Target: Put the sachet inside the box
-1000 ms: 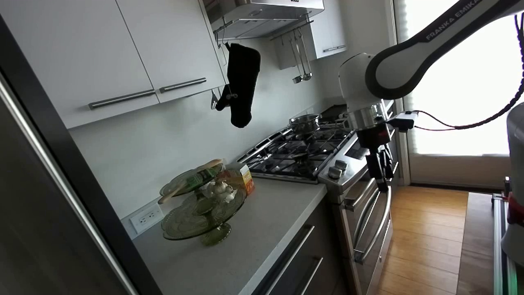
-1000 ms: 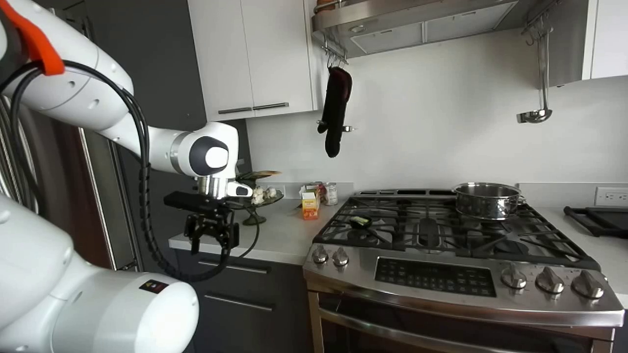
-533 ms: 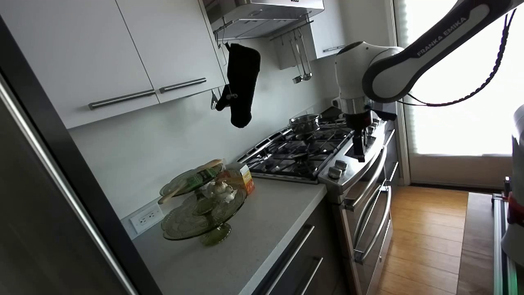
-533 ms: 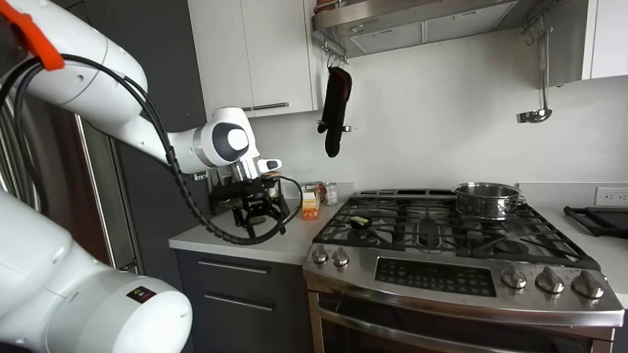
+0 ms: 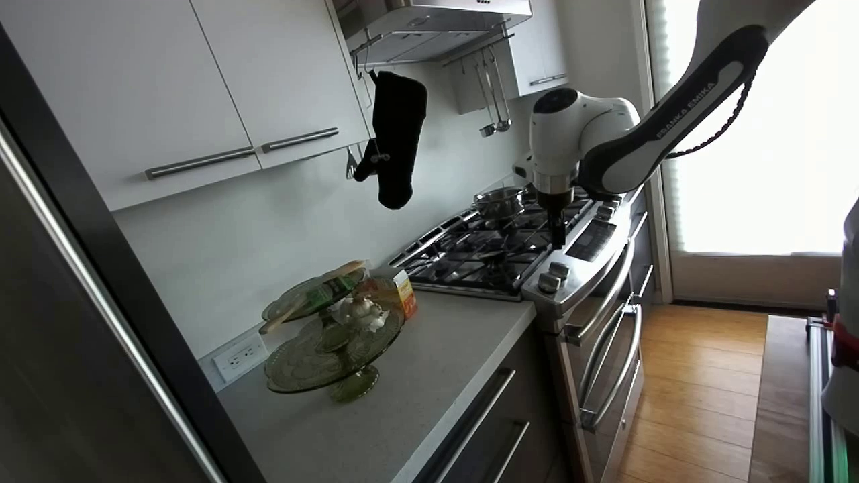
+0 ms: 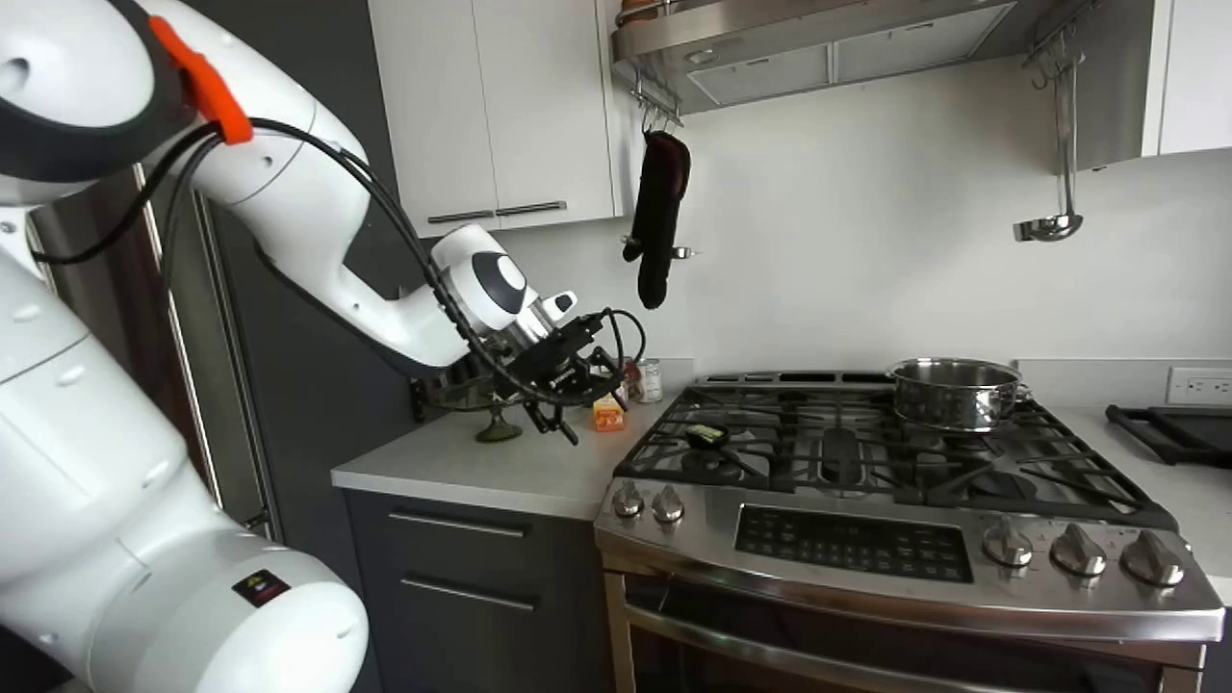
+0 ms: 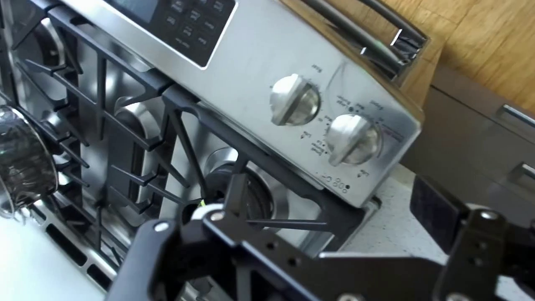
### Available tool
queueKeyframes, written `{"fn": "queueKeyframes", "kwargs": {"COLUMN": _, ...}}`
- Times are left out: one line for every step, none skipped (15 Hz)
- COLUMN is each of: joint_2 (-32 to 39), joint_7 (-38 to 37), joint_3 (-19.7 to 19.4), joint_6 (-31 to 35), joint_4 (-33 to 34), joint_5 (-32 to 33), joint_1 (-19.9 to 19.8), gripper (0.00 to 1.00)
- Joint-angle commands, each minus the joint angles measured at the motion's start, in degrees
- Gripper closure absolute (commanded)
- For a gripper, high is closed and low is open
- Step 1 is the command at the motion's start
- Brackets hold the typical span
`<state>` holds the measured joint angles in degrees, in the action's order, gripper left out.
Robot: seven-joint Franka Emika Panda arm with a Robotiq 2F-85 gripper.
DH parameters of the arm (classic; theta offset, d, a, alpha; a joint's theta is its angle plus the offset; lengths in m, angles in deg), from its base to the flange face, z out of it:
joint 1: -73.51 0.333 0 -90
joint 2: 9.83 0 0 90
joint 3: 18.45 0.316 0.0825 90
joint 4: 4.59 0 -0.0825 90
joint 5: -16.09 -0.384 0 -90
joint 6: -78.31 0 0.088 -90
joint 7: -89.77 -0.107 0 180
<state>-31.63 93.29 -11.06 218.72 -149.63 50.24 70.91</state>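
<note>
Claw (image 7: 333,195) spread midair, stove edge (image 7: 385,168) below

The arm (image 6: 308,241) is white with dark patches, its strap (image 6: 204,85) orange-red, the gripper (image 7: 335,202) black. I see black grates (image 7: 259,155) on a silver stove (image 6: 705,508), a silver pot (image 6: 953,404), and a black mitt (image 6: 660,219) touched with dark red. The box (image 5: 285,300) is see-through, with green and brown showing; the cake stand (image 5: 302,365) is patterned green glass. The carton (image 5: 406,295) is orange and yellow, the counter (image 7: 395,228) grey, speckled.
</note>
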Motion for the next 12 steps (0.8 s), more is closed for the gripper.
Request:
{"fn": "queueKeyframes", "kwargs": {"joint_2": 1.10, "joint_7": -0.16, "joint_3": -0.95, "joint_6": 0.40, "joint_4": 0.62, "joint_5": 1.59, "joint_1": 0.15, "gripper": 0.00}}
{"fn": "queueKeyframes", "kwargs": {"joint_2": 1.84, "joint_7": -0.14, "joint_3": -1.06, "joint_6": 0.65, "joint_4": 1.01, "joint_5": 2.19, "joint_1": -0.14, "gripper": 0.00}}
{"fn": "queueKeyframes", "kwargs": {"joint_2": 2.20, "joint_7": -0.13, "joint_3": -1.08, "joint_6": 0.68, "joint_4": 1.26, "joint_5": 2.38, "joint_1": -0.18, "gripper": 0.00}}
{"fn": "queueKeyframes", "kwargs": {"joint_2": 2.26, "joint_7": -0.12, "joint_3": -1.03, "joint_6": 0.68, "joint_4": 1.33, "joint_5": 2.41, "joint_1": -0.16, "gripper": 0.00}}
{"fn": "queueKeyframes", "kwargs": {"joint_2": 2.25, "joint_7": -0.11, "joint_3": -1.00, "joint_6": 0.68, "joint_4": 1.36, "joint_5": 2.42, "joint_1": -0.16, "gripper": 0.00}}
{"fn": "queueKeyframes", "kwargs": {"joint_2": 2.25, "joint_7": -0.10, "joint_3": -0.99, "joint_6": 0.68, "joint_4": 1.37, "joint_5": 2.43, "joint_1": -0.15, "gripper": 0.00}}
{"fn": "queueKeyframes", "kwargs": {"joint_2": 2.25, "joint_7": -0.09, "joint_3": -0.98, "joint_6": 0.68, "joint_4": 1.37, "joint_5": 2.43, "joint_1": -0.15, "gripper": 0.00}}
{"fn": "queueKeyframes", "kwargs": {"joint_2": 2.25, "joint_7": -0.08, "joint_3": -0.98, "joint_6": 0.68, "joint_4": 1.38, "joint_5": 2.43, "joint_1": -0.15, "gripper": 0.00}}
{"fn": "queueKeyframes", "kwargs": {"joint_2": 3.51, "joint_7": -1.50, "joint_3": -1.14, "joint_6": 2.92, "joint_4": 2.11, "joint_5": 4.09, "joint_1": -1.07, "gripper": 0.00}}
{"fn": "queueKeyframes", "kwargs": {"joint_2": 5.32, "joint_7": 0.07, "joint_3": -2.52, "joint_6": 5.84, "joint_4": 2.84, "joint_5": 3.87, "joint_1": -1.25, "gripper": 0.00}}
{"fn": "queueKeyframes", "kwargs": {"joint_2": 6.48, "joint_7": 0.73, "joint_3": -3.42, "joint_6": 7.01, "joint_4": 3.51, "joint_5": 2.49, "joint_1": -1.20, "gripper": 0.00}}
{"fn": "queueKeyframes", "kwargs": {"joint_2": 7.81, "joint_7": 0.82, "joint_3": -4.18, "joint_6": 9.39, "joint_4": 4.07, "joint_5": 3.25, "joint_1": -1.82, "gripper": 0.00}}
